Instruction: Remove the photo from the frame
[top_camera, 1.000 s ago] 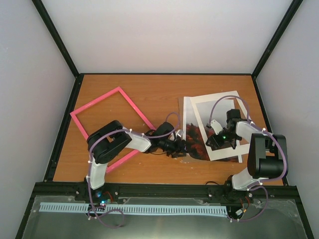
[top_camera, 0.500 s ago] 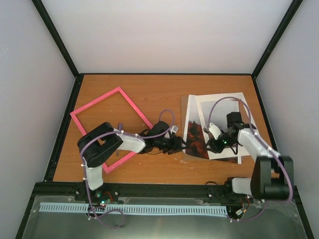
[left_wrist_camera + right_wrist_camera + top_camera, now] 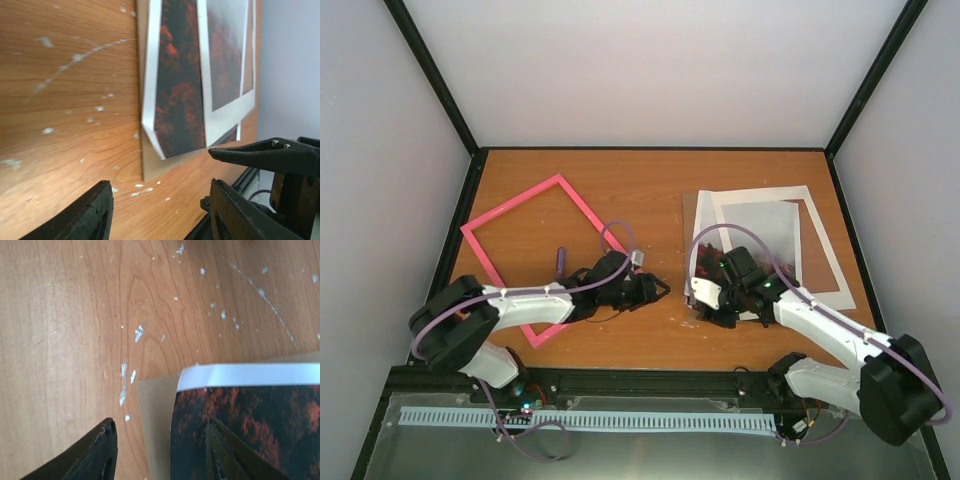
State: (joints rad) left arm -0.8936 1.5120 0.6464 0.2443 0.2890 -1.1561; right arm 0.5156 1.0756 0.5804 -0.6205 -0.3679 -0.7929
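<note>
Corner grip could crease the photo (image 3: pixel 755 225)
Top view: it lies centre right under a white mat (image 3: pixel 770 194), apart from the pink frame (image 3: pixel 510 203) at left. Left wrist: left gripper (image 3: pixel 160 210) open, empty. Right wrist: right gripper (image 3: pixel 160 455) open, empty, over the photo's corner; closing may pinch the brown board (image 3: pixel 155 435) too.

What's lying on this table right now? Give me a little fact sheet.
frame: pink, no picture in it, flat on the table's left side
photo: out of the frame, on the right, partly under a white mat, lying on a brown board
left tool: open, holding nothing, low over the table near the photo's corner
right tool: open, holding nothing, over the photo's corner
</note>
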